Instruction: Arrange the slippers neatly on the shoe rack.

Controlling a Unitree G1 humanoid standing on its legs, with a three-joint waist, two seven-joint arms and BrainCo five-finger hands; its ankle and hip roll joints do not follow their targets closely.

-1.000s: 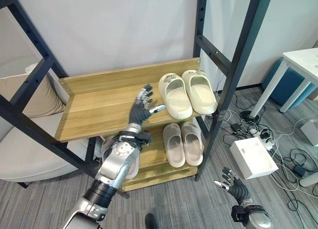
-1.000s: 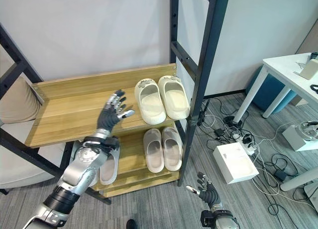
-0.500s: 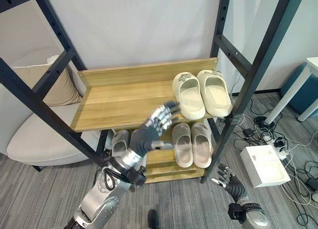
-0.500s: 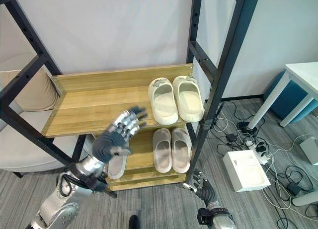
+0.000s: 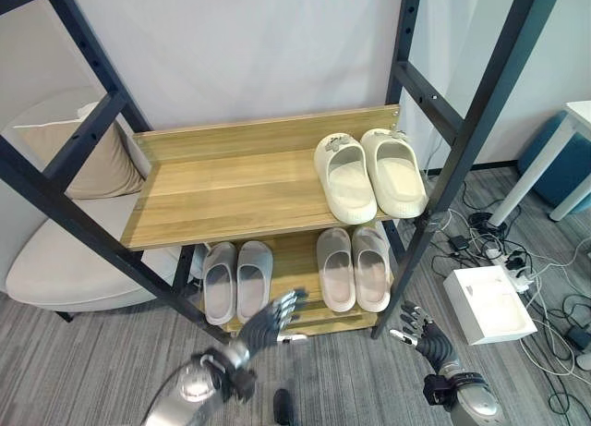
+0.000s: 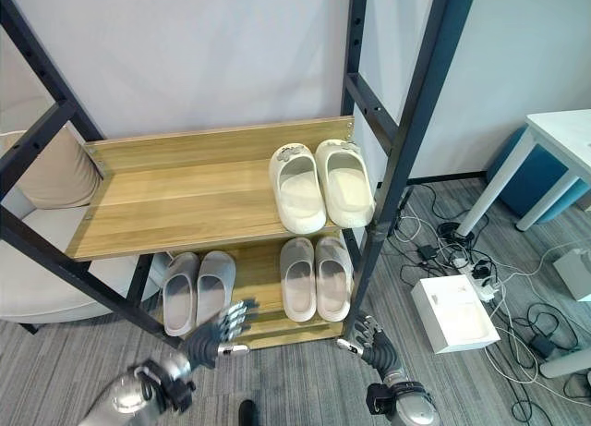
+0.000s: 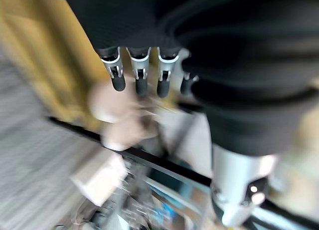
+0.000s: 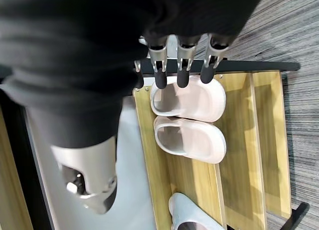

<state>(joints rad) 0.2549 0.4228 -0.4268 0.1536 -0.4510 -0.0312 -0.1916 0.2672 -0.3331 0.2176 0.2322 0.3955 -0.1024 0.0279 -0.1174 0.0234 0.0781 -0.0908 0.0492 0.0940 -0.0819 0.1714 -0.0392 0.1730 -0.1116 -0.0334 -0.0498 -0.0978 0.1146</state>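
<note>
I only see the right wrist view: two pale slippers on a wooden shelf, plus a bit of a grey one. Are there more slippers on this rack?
Observer: Yes. A cream pair of slippers sits on the upper wooden shelf, at its right end.
Operator: Is that grey one alone?
Observer: No, it belongs to a grey pair of slippers, side by side on the lower shelf.
Operator: Where's the other hand?
Observer: The left hand hangs low before the rack, fingers straight, holding nothing.
</note>
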